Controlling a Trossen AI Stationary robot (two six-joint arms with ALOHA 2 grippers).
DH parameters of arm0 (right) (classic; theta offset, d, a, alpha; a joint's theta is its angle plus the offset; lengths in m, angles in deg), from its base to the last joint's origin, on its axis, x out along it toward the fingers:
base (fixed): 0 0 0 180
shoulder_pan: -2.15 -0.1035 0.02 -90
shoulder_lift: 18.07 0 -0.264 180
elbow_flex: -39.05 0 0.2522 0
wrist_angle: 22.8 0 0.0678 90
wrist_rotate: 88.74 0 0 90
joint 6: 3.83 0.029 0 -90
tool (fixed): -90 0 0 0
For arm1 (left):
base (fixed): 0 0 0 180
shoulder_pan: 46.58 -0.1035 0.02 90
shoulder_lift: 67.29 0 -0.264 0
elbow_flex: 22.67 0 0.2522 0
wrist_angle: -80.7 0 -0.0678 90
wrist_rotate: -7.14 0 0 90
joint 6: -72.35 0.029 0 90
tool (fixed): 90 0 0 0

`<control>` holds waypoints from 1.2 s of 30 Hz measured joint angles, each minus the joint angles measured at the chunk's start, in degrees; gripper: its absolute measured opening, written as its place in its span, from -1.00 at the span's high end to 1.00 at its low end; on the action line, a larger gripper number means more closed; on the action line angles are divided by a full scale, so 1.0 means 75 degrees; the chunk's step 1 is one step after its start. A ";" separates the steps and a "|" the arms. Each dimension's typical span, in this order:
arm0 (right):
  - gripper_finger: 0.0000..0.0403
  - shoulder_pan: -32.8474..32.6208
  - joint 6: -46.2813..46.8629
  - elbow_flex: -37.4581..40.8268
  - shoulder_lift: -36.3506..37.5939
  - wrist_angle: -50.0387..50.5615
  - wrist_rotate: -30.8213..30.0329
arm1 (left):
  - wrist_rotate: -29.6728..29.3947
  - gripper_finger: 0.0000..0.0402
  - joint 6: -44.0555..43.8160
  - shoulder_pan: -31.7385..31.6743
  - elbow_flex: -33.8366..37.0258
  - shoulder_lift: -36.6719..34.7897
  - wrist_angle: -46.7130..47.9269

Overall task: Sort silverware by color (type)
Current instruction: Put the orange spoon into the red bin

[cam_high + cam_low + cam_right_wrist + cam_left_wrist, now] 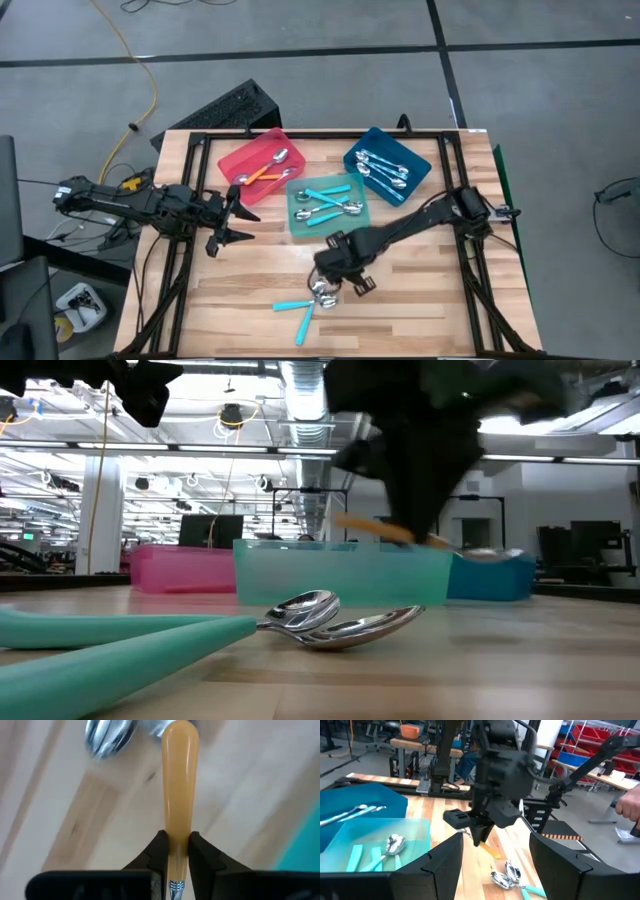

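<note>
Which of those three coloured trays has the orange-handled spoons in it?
The red tray, the one farthest to the left arm's side. The teal tray in the middle holds teal-handled spoons, and the blue tray holds silvery ones.

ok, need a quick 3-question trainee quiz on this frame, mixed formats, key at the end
1. True or false: the right gripper is shut on an orange-handled spoon.
2. Multiple choice: how many teal-handled spoons lie loose on the table at its front? A) none B) two C) five
3. Fill in: the left gripper hovers open nearest the ____ tray.

Key: 1 true; 2 B; 3 red
</note>
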 joint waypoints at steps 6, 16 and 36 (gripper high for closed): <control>0.64 0.0512 -0.0357 -0.0245 0.0378 -0.0777 -0.0202 | -0.0148 -0.07 0.0096 0.0000 0.0006 -0.0666 0.0291; 0.64 0.1609 -0.1247 -0.0336 0.0661 -0.3931 -0.0409 | -0.0900 -0.07 0.0198 -0.0003 0.0003 -0.2342 0.1032; 0.64 0.3713 -0.0556 -0.0338 -0.0463 -1.0220 -0.1310 | -0.1043 -0.07 0.0266 -0.0003 -0.0003 -0.3241 0.1971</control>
